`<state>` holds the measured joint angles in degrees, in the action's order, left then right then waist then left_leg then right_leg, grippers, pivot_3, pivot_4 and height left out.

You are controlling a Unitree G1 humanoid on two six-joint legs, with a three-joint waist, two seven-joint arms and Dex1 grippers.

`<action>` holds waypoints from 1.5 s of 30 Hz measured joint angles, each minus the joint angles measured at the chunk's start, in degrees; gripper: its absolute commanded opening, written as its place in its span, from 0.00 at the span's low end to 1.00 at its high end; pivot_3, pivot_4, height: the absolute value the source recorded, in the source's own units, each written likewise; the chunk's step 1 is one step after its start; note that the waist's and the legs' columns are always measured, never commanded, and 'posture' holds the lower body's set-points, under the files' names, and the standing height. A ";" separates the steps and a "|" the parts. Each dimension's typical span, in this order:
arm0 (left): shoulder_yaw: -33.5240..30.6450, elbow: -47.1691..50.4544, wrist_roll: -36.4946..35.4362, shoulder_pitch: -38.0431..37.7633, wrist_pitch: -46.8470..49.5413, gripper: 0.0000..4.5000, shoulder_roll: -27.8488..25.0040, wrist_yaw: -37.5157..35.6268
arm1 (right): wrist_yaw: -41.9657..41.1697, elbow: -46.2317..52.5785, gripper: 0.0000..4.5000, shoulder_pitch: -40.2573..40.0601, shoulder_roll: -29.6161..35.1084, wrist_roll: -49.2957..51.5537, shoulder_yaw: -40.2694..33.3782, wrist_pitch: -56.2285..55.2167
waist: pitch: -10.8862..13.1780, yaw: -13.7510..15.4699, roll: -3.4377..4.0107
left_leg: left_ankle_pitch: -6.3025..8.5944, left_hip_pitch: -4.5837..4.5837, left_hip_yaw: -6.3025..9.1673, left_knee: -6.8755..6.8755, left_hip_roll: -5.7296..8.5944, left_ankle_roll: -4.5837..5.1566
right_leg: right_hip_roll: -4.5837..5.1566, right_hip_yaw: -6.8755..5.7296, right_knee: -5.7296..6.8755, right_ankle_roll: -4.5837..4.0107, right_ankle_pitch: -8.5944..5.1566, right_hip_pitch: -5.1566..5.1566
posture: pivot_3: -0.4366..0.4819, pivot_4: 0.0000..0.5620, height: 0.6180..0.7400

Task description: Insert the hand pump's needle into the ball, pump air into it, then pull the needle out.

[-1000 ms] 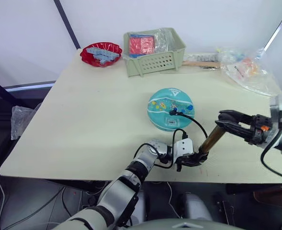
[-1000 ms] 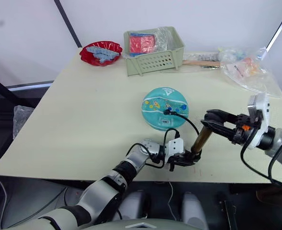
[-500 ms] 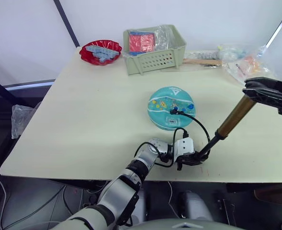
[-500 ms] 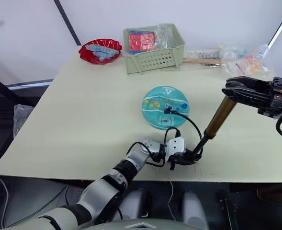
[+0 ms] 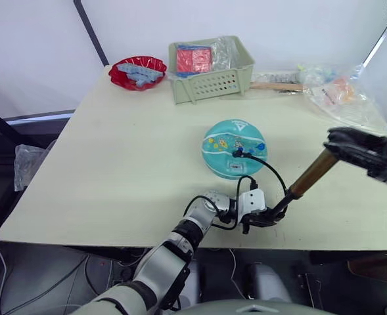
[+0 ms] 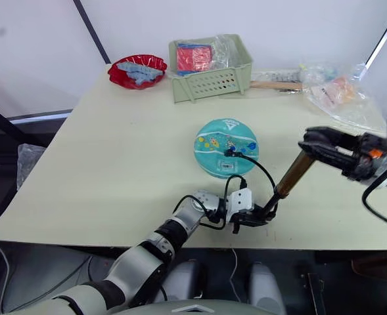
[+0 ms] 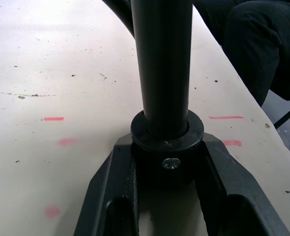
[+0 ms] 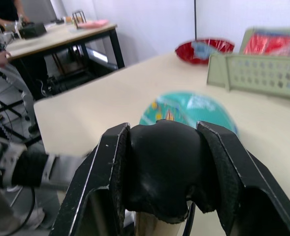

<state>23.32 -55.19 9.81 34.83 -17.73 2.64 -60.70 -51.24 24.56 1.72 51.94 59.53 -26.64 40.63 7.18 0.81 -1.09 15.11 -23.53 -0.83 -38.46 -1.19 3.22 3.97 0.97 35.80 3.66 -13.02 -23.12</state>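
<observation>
The teal ball (image 5: 234,148) rests mid-table with the hose's black fitting (image 5: 238,154) plugged into its near side; the needle is hidden inside it. A thin black hose (image 5: 272,172) loops from there to the foot of the hand pump (image 5: 309,176), which leans up to the right. My left gripper (image 5: 265,216) is shut on the pump's black base (image 7: 167,132) at the table's near edge. My right gripper (image 5: 347,141) is shut on the black handle (image 8: 164,167) at the barrel's top, with the ball (image 8: 189,110) beyond it.
A pale green basket (image 5: 209,69) with red packets and a red bowl (image 5: 138,71) stand at the table's far edge. Clear plastic bags (image 5: 341,92) lie at the far right. The pump's base stands close to the table's near edge (image 5: 180,244).
My right gripper pulled the handle up and right, extending the pump, and has now come partway back down. The left gripper and ball stayed put.
</observation>
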 measured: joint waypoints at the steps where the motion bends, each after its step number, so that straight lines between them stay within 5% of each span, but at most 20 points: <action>1: 0.00 -0.16 0.18 0.04 0.05 0.23 -0.06 0.01 | -0.89 0.04 0.37 -1.63 -0.51 -2.51 2.00 -2.09 | -0.18 -0.01 -0.13 | 0.00 0.02 0.01 0.01 0.00 0.00 | -0.02 0.00 0.00 0.00 0.00 0.01 | 0.48 0.27 0.98; 11: -0.01 -0.26 0.33 -0.15 0.20 0.23 -0.31 0.38 | -0.20 -1.81 0.37 -7.35 -7.63 -16.42 14.00 -13.21 | -0.39 -0.03 -0.40 | 0.01 0.67 0.08 0.18 -0.11 -0.01 | -0.12 -0.07 -0.02 -0.15 -0.11 0.54 | 0.48 0.27 0.98; 18: -0.01 -0.08 0.70 -0.28 0.96 0.23 -0.75 0.69 | 0.50 -1.82 0.37 -8.07 -10.12 -20.09 15.88 -18.22 | -0.78 -0.16 -0.67 | 0.01 0.80 0.09 0.17 -0.25 -0.02 | -0.26 -0.06 -0.01 -0.16 -0.10 0.60 | 0.48 0.27 0.98; 23: -0.02 -0.04 0.69 -0.19 0.91 0.23 -0.54 0.64 | 0.64 -1.43 0.37 -7.24 -10.30 -18.30 14.16 -16.64 | -0.73 -0.11 -0.60 | 0.01 0.76 0.06 0.17 -0.24 -0.02 | -0.22 -0.04 -0.01 -0.19 -0.08 0.57 | 0.48 0.27 0.98; 29: -0.09 -0.06 0.39 -0.06 0.52 0.23 0.26 0.18 | 0.59 -1.29 0.37 -3.64 -5.85 -10.96 9.42 -8.42 | -0.07 0.07 0.00 | 0.01 0.51 -0.02 0.16 -0.03 -0.02 | 0.06 0.00 -0.03 -0.14 -0.09 0.46 | 0.48 0.27 0.98; 45: -0.15 0.04 -0.32 -0.08 -0.20 0.23 0.11 -0.29 | 1.89 -3.40 0.37 10.06 7.48 8.96 -5.76 7.21 | 0.56 0.05 0.08 | 0.01 0.39 -0.01 0.15 -0.03 -0.01 | 0.08 -0.02 -0.09 -0.13 -0.08 0.41 | 0.48 0.27 0.98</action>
<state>23.16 -55.15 9.49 34.75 -17.93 2.75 -60.99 -49.35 21.15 11.78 59.43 68.49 -32.40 47.84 7.74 0.86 -1.00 15.12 -23.14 -0.84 -38.31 -1.22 3.21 4.05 0.95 35.71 3.53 -13.10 -22.71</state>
